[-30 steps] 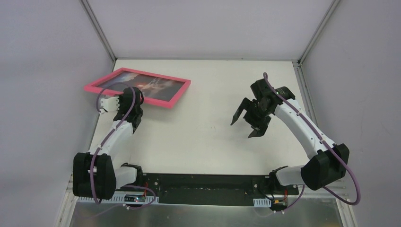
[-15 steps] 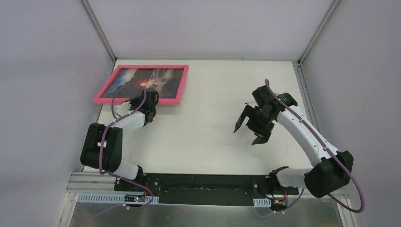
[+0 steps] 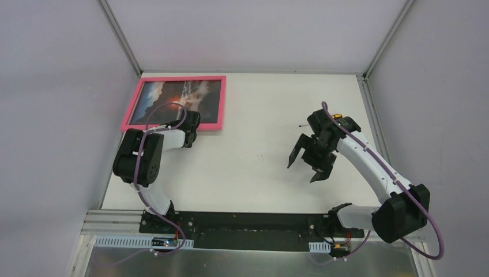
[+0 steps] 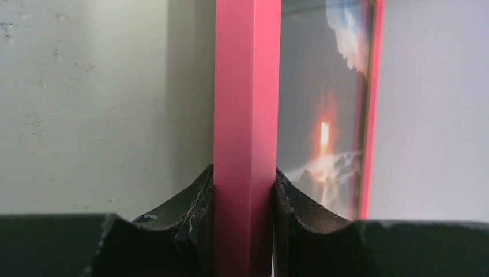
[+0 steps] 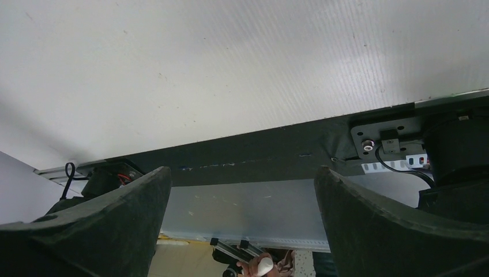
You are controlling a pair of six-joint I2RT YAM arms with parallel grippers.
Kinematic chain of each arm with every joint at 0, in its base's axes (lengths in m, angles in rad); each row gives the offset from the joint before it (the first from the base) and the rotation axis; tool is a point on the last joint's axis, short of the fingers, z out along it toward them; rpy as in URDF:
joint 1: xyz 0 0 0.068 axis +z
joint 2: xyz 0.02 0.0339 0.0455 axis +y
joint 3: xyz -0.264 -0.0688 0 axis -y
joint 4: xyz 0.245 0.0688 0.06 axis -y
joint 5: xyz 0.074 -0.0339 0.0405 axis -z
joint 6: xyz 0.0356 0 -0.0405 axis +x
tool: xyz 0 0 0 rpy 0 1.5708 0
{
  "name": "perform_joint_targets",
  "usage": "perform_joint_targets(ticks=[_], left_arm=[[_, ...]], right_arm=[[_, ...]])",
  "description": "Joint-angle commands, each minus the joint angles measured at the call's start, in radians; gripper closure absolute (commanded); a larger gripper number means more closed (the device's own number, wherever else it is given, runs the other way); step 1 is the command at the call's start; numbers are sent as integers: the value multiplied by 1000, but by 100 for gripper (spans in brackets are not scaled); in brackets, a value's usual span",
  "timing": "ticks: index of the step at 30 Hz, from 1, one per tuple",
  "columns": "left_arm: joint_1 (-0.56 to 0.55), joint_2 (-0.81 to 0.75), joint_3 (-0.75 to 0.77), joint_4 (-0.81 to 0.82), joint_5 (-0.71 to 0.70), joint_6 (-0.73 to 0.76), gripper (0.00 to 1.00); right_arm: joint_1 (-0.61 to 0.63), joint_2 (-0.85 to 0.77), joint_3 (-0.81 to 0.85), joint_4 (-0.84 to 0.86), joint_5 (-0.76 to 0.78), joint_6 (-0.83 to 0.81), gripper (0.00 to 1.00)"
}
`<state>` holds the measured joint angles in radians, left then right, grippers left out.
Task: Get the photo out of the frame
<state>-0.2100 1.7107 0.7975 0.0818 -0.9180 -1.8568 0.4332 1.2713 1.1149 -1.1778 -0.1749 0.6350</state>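
Note:
The pink frame (image 3: 175,125) lies at the far left of the white table with the photo (image 3: 179,101), a dark sunset sky with an orange sun, inside it. My left gripper (image 3: 190,124) is shut on the frame's near border. In the left wrist view the pink border (image 4: 245,115) runs upright between my two black fingers (image 4: 190,219), and the photo (image 4: 320,115) shows to its right. My right gripper (image 3: 307,163) is open and empty, held above the table at the right. Its fingers (image 5: 98,225) stand wide apart in the right wrist view.
The white table (image 3: 254,156) is walled by grey panels at the back and both sides. A black base rail (image 3: 254,222) runs along the near edge, also seen in the right wrist view (image 5: 277,158). A person's hand (image 5: 259,268) shows beyond that edge.
My left gripper has swung the frame round so that it lies squarer to the table and nearer the back left corner. My right gripper has drifted slightly nearer and lower, still open.

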Motion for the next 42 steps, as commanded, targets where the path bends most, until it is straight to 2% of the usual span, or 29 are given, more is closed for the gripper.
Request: perform_joint_targets(ticks=[1, 3, 6, 7, 8, 9, 15, 20, 25, 27, 29, 32, 36, 42], left_arm=[[-2, 49, 23, -32, 68, 15, 89], [-5, 51, 25, -31, 79, 27, 79], [-9, 28, 22, -45, 102, 74, 54], [-11, 14, 22, -66, 110, 87, 40], [-12, 3, 21, -77, 123, 103, 16], [-10, -11, 17, -79, 141, 134, 3], [-9, -139, -9, -152, 283, 359, 1], [-9, -309, -53, -229, 476, 536, 1], [3, -540, -71, -398, 708, 751, 1], [27, -609, -60, -440, 852, 836, 1], [51, -636, 8, -582, 974, 896, 1], [54, -664, 122, -787, 1056, 978, 2], [53, -768, 205, -930, 1080, 1044, 3], [52, -892, 278, -1053, 1095, 1141, 5]], right_arm=[[4, -43, -13, -37, 16, -9, 2], [5, -48, -16, -36, 18, -8, 1], [5, -49, -17, -21, 7, -3, 1], [5, -49, -17, -13, 5, -3, 1], [5, -48, -16, -2, 2, -4, 1], [4, -48, -13, 9, 0, -8, 1], [10, -29, -1, 76, 14, -52, 1], [34, 8, -2, 190, 39, -82, 1], [87, 123, 25, 408, 83, -2, 1], [115, 185, 45, 525, 78, 47, 1], [146, 287, 109, 620, 67, 87, 1], [201, 455, 264, 669, 78, 119, 1], [255, 681, 512, 654, 138, 136, 1], [278, 942, 764, 750, 139, 153, 1]])
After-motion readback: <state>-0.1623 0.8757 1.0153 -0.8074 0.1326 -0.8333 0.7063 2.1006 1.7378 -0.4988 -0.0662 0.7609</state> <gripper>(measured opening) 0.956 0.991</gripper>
